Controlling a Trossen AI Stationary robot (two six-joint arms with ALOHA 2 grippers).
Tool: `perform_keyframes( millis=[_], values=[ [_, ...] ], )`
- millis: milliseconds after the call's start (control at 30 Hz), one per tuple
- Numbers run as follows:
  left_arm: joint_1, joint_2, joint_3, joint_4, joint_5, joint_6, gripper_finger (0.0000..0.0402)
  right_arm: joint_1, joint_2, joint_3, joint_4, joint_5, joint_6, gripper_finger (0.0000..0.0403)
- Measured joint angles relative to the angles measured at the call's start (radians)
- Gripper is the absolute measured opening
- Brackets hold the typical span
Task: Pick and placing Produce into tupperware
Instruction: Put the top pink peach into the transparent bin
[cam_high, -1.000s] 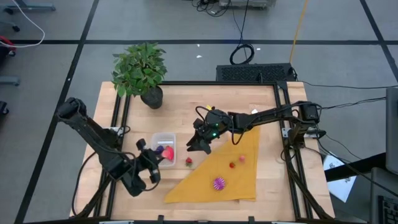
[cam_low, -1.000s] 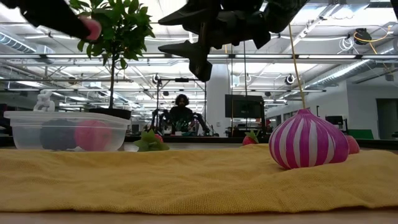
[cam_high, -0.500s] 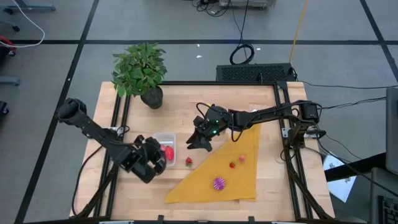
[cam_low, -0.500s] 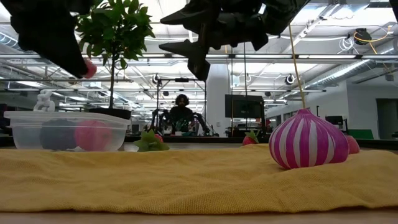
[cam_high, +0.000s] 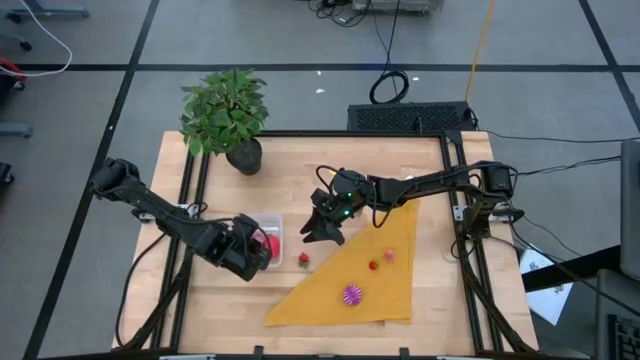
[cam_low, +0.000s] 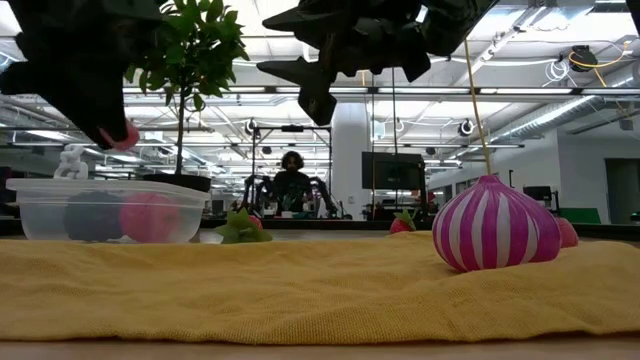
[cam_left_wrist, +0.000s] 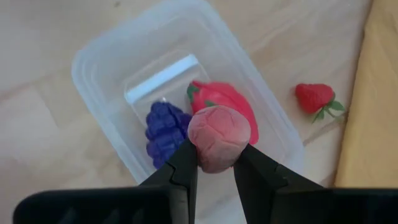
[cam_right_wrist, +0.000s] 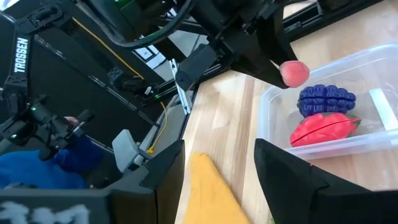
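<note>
Already the left gripper pinches a pink fruit above the tupperware; released off-centre, it could bounce off the rim. Right gripper hovers nearby, spread empty.

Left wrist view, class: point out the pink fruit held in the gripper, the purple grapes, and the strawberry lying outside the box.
pink fruit (cam_left_wrist: 216, 135), left wrist view, on its rounded front.
purple grapes (cam_left_wrist: 165, 124), left wrist view, on the middle of the bunch.
strawberry (cam_left_wrist: 313, 97), left wrist view, on its red body.
</note>
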Motion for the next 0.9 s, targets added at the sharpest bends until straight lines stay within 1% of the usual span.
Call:
perform_keyframes(
  millis=[200,400,533,667,833,900],
  values=[
    [-0.009,0.000,0.000,0.003,0.067,-0.112,0.0079,0.001,0.000,0.000,0.000,-0.015,0.000,0.0185],
    [-0.027,0.000,0.000,0.008,0.095,-0.182,0.0079,0.001,0.000,0.000,-0.001,-0.015,-0.007,0.0185],
    [-0.027,0.000,0.000,0.012,0.119,-0.210,0.0079,0.001,0.000,0.000,-0.006,-0.015,-0.022,0.0185],
    [-0.021,0.030,0.000,0.019,0.153,-0.238,0.0079,0.001,0.000,0.000,-0.014,-0.015,-0.026,0.0185],
    [0.012,0.077,-0.001,0.019,0.235,-0.226,0.0079,0.001,0.000,0.000,-0.015,-0.015,-0.030,0.0185],
    [0.025,0.082,-0.001,0.019,0.245,-0.206,0.0079,0.001,0.000,0.000,-0.016,-0.015,-0.030,0.0185]
  ],
)
